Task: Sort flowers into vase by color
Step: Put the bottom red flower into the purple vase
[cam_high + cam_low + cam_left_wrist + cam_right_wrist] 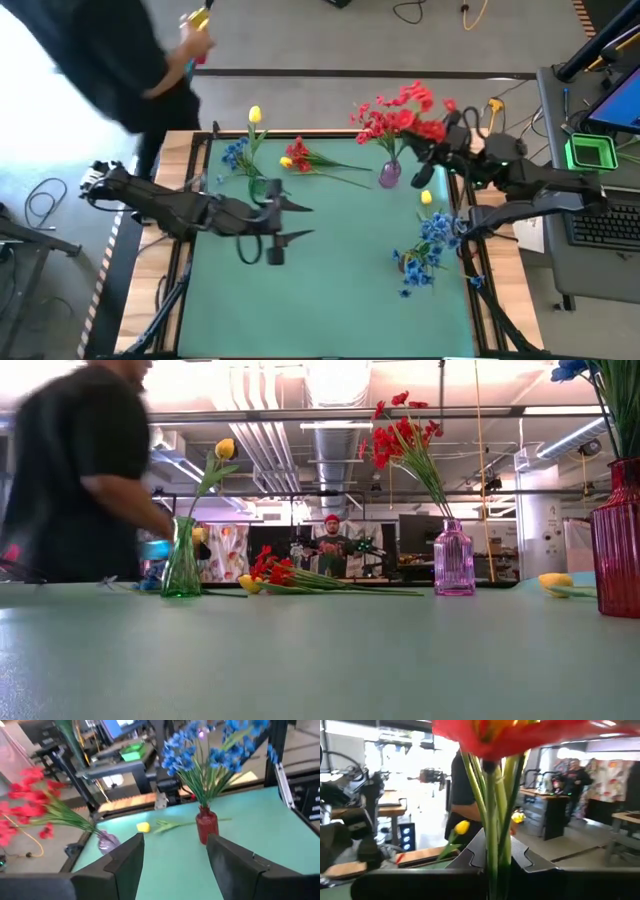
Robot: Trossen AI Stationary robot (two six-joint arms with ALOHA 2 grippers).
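My right gripper is shut on a red flower. In the high view it hangs beside the purple vase of red flowers. My left gripper is open and holds nothing, above the mat's left half. A green vase holds a yellow tulip. The red vase holds blue flowers. Red and yellow flowers lie flat on the mat, with blue ones by the green vase. A lone yellow tulip lies between the purple and red vases. My right gripper pinches the red flower's green stems between its two fingers, a short way below the bloom. The fingers come at them about level and lie across them. The stems stand upright with the bloom above the fingers. Their lower part is hidden behind the gripper.
A person in dark clothes stands by the table's far left corner. The green mat has bare room along its near half. A desk with a keyboard stands to the right of the table.
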